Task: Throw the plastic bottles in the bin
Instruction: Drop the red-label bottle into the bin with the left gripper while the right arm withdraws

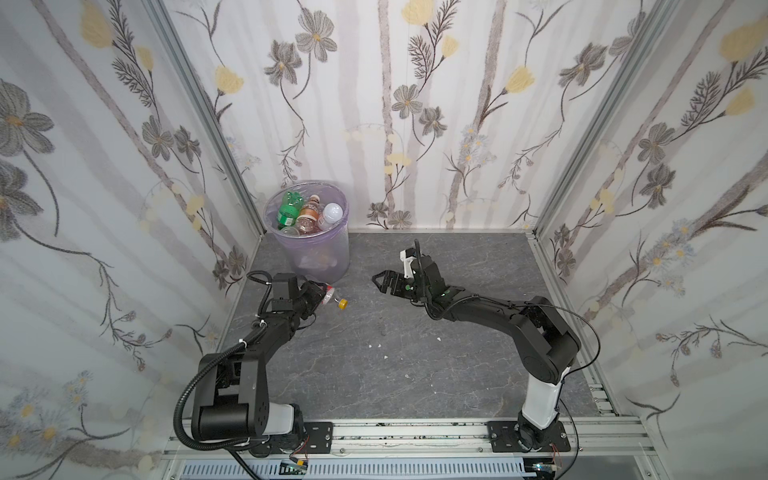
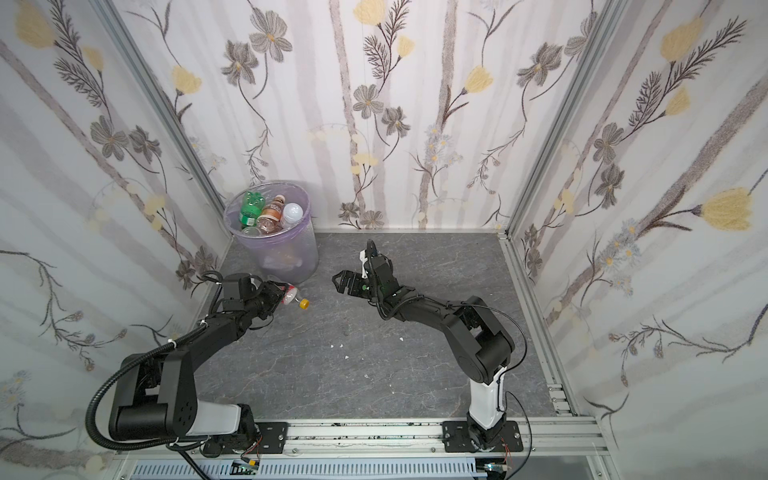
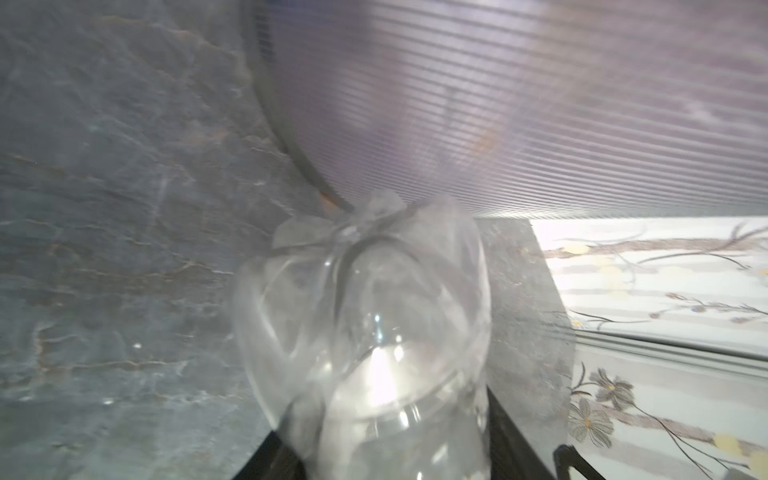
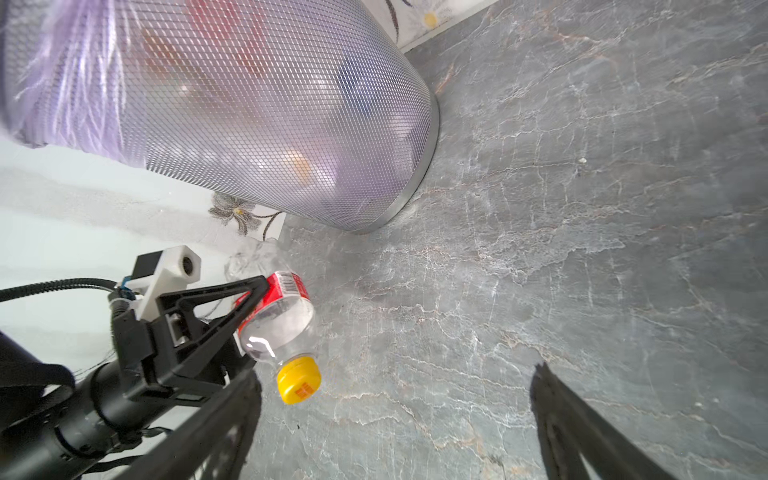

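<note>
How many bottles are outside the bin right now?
1: a red-labelled, yellow-capped bottle held in the left pincer, low beside the bin. Others could be hidden behind the bin.

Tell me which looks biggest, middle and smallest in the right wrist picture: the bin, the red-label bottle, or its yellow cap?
1. bin, by far the largest
2. red-label bottle
3. yellow cap, the smallest

No two look alike, so the order is clear.

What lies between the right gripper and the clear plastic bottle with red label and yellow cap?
Only bare grey stone-patterned tabletop; both top views show it.
</note>
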Tool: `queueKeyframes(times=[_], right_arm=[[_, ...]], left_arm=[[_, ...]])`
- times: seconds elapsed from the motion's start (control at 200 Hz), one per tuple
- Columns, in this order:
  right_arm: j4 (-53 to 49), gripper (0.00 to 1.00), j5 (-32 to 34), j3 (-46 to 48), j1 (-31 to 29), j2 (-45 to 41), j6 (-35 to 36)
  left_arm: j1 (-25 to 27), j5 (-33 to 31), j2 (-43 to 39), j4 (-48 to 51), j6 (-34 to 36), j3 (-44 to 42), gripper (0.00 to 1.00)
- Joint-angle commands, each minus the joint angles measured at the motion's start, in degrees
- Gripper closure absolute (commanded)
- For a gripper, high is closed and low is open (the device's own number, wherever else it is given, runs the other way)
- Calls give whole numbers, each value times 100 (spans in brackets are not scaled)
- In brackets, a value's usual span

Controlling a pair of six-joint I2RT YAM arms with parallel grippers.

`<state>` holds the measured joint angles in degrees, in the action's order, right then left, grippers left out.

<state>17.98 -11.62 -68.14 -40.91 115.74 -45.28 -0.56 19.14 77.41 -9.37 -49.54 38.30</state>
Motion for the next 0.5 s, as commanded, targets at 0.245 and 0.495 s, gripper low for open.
queueKeyframes(times=[0.245,0.495], right_arm=[[-46,0,65,318,235,-571,270],[-115,0,45,451,333,-858,297]], left_arm=[[487,-631,-1596,303,848,1899,60],[645,-1564,54,297,3203,5090,58]])
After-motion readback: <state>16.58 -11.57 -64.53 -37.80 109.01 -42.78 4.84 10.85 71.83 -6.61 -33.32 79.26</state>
